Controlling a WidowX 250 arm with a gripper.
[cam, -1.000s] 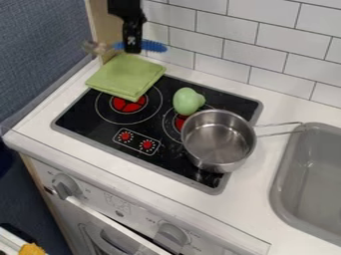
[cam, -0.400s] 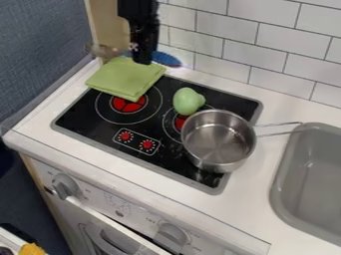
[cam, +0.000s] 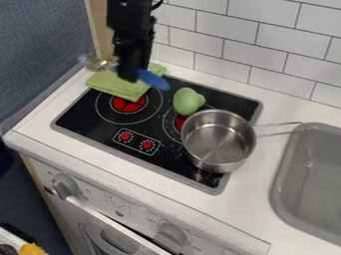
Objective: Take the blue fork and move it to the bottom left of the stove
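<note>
Over the green cloth (cam: 108, 85), near the upper-left corner of the stove (cam: 83, 117): hanging down from the top edge, almost vertical. Clamped, with the gripper (cam: 130, 74), on the blue fork (cam: 154, 80). Holding it crosswise, shiny end toward upper left.

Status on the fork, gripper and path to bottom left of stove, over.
Gripper holding fork, up over the cloth. Fork not yet set down. Pot and green toy sit farther right, likely not in the way.
</note>
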